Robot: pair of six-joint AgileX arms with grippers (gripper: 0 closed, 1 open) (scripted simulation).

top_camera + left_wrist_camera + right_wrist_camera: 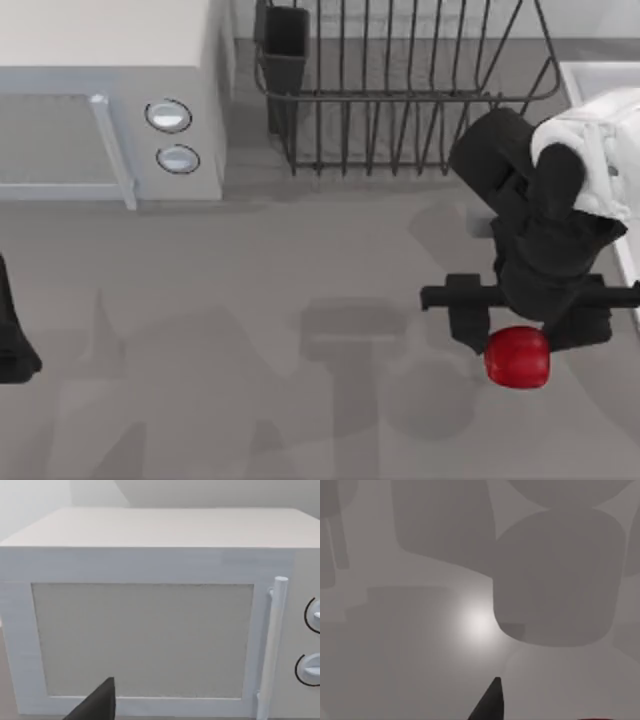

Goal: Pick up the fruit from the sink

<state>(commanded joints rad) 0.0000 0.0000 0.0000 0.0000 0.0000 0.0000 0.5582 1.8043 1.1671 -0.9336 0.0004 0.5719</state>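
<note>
Top view, right hand [520, 345]: it hangs over the grey desk [300, 300], in front of the dish rack [400, 90] and toward the sink side. Its two black fingers pinch the fruit between them.
Top view, fruit [517, 357]: red and shiny, held in the right hand, out over the desk and not in the sink. It sits in front of the dish rack.
Top view, sink [600, 80]: its pale edge shows at the right side of the desk, just beside the dish rack. The right arm covers part of it.
Top view, microwave [110, 100]: white, with two round knobs, to the left of the dish rack. A thin gap lies between them.
Top view, open room: the wide middle of the desk in front of the dish rack is bare grey with soft shadows on it.
Top view, left hand [15, 340]: parked at the left edge of the desk, far from the dish rack. I cannot tell how its fingers stand.
Left wrist view: the microwave [150, 630] door and its tall handle face the camera, with a dark fingertip low in front.
Right wrist view: the grey desk [420, 645] with shadows, one dark fingertip, and a thin bit of the red fruit [597, 718] at the edge.
</note>
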